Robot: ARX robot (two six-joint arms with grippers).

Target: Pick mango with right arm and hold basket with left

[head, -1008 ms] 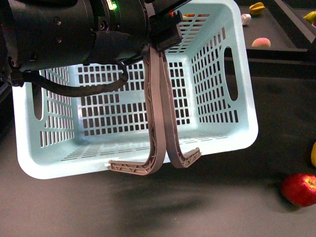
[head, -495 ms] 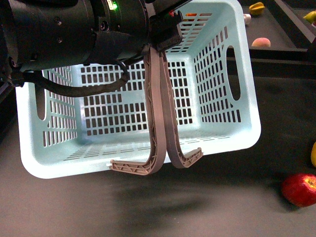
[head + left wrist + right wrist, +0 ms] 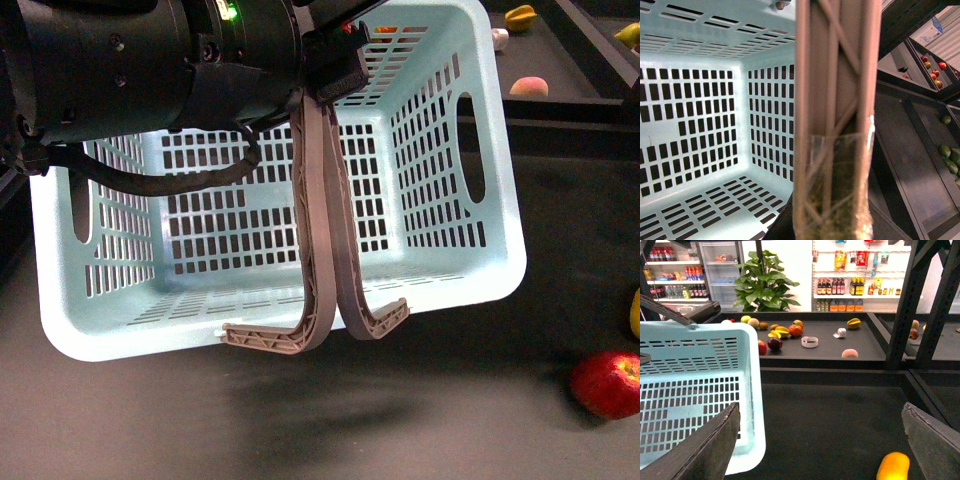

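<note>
Left gripper (image 3: 315,322): the two long fingers (image 3: 318,220) are pinched together on the basket (image 3: 480,270) at its near wall. The basket hangs tilted above the bench (image 3: 420,420), so that grip looks solid. In the left wrist view, one finger sits right at the wall, with the mesh inside on one side and the dark bench on the other.

Right gripper (image 3: 820,409): jaws spread wide with nothing in them. The mango (image 3: 896,466) lies on the bench between and below them, closer to one finger. In the front view it's just a yellow sliver toward the bench's right side, behind the apple (image 3: 607,383), well clear of the basket.

My guess on handling: it's smooth-skinned and a bit slippery, firm but bruisable, with decent weight. I'd grab it across the narrow middle rather than end to end, and squeeze gently.

Versus a second ago, the basket has drifted a hair to the right. The fruit hasn't budged.
</note>
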